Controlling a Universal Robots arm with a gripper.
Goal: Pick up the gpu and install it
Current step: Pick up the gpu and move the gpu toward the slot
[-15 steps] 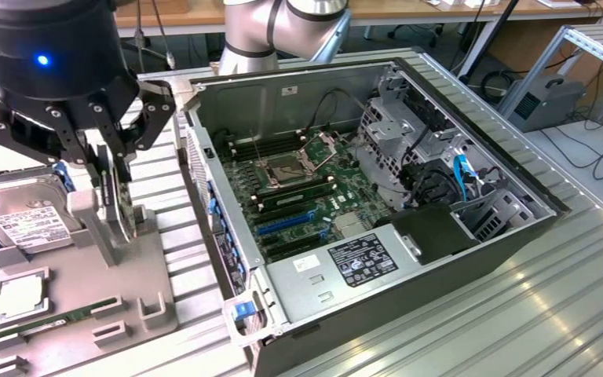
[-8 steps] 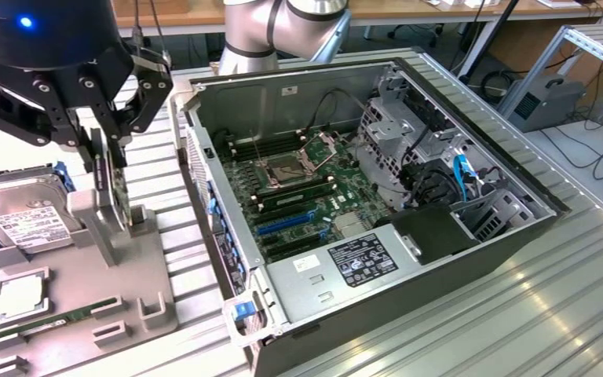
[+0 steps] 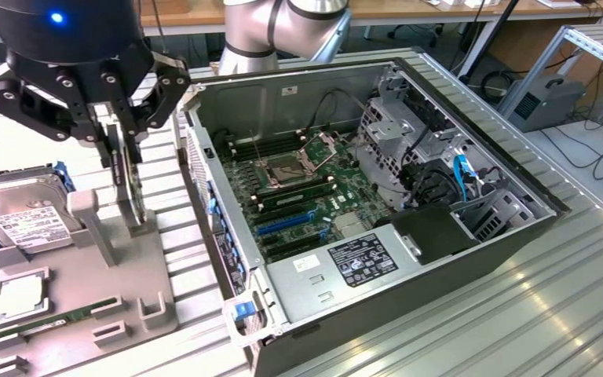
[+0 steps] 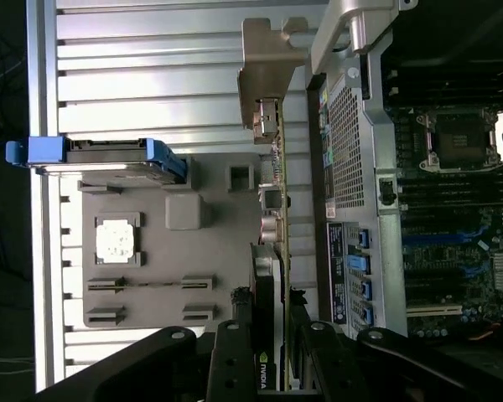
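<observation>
My gripper (image 3: pixel 122 137) is shut on the gpu (image 3: pixel 129 188), a thin black card hanging edge-on below the fingers. It is on the exterior view's left, beside the open computer case (image 3: pixel 511 169). The card's lower end is over the grey holder tray (image 3: pixel 123 275); whether it touches, I cannot tell. In the wrist view the gpu (image 4: pixel 272 251) runs from my gripper (image 4: pixel 268 352) out to its silver bracket (image 4: pixel 267 79), alongside the case's rear panel (image 4: pixel 348 142). The motherboard (image 3: pixel 301 188) with blue slots (image 3: pixel 286 224) lies exposed inside the case.
On the holder tray, a silver hard drive (image 3: pixel 19 216) with blue rails sits at the exterior view's left. A green memory stick (image 3: pixel 45 322) and a square processor (image 4: pixel 117 239) lie further along the tray. The table top (image 3: pixel 511 314) is ribbed metal. Blue cables (image 3: pixel 458 177) and drive cages crowd the case's far side.
</observation>
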